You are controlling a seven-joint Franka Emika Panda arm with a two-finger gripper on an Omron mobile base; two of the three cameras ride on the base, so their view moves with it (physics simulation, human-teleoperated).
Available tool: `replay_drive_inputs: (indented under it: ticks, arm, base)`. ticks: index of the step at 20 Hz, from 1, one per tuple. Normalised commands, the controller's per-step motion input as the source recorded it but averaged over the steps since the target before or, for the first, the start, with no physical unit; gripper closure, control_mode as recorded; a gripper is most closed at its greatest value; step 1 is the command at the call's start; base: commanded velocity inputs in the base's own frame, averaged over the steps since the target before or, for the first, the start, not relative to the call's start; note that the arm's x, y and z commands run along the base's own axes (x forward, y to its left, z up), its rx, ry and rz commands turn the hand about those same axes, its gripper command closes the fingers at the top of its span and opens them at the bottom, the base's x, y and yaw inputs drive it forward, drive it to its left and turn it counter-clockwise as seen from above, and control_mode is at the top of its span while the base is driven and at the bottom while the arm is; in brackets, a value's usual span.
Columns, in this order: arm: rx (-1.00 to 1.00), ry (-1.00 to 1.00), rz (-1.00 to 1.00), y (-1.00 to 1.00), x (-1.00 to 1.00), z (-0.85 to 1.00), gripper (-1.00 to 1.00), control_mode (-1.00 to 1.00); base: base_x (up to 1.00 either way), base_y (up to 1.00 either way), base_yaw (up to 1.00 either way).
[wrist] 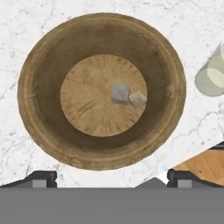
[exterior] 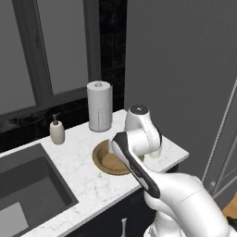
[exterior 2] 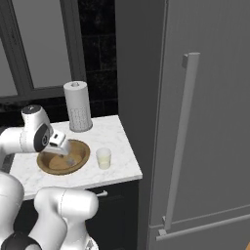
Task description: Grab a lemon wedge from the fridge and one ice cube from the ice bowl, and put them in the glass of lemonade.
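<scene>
A: What's the biggest thing in front of the robot?

B: The fridge (exterior 2: 205, 122), tall and matte grey, door closed, its long bar handle (exterior 2: 180, 141) running down the front. It stands at the right end of the table (exterior 2: 117, 141). The lemon wedge can't be seen from here.

A: And on the table?

B: A white marble top with a dark sink (exterior: 28, 185) at the left. Toward the back stand a paper towel roll (exterior 2: 78, 113) and a small beige soap dispenser (exterior: 57, 130). Nearer the front edge sits the ice bowl (wrist: 103, 89), wide, shallow, brown wood.

A: Anything in it?

B: Two ice cubes on its flat floor, touching each other: a greyish one (wrist: 120, 93) and a paler one (wrist: 138, 99) just beside it.

A: The glass of lemonade?

B: It (exterior 2: 103, 158) is upright just beside the bowl, on the fridge side, apart from the rim, with pale liquid inside.

A: And the claw?

B: The claw (wrist: 111, 180) hangs above the bowl, looking straight down into it. Its fingertips (wrist: 41, 179) stand spread fully wide, and nothing is between them.
</scene>
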Motion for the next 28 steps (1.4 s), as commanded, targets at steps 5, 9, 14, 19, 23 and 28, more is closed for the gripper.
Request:
replay_drive_inputs:
  ticks: [5,9,14,19,23,28]
  arm:
    - [-0.01,0.05,-0.05,0.01,0.16,-0.14,-1.00,-1.00]
    - [-0.01,0.01,-0.04,-0.06,0.00,-0.26,-1.00,-1.00]
    - [-0.01,0.01,-0.02,-0.06,0.00,-0.34,-1.00,-1.00]
    - [0.00,0.04,0.00,-0.01,0.20,-0.10,-1.00,-1.00]
    - [0.00,0.08,0.00,0.00,0.30,-0.11,-1.00,-1.00]
    - [0.00,0.07,0.00,0.00,0.32,-0.22,-1.00,-1.00]
  base:
    - [0.00,0.00,0.00]
    - [0.00,0.00,0.00]
    - [0.00,0.00,0.00]
    - [0.00,0.00,0.00]
    - [0.00,0.00,0.00]
    - [0.00,0.00,0.00]
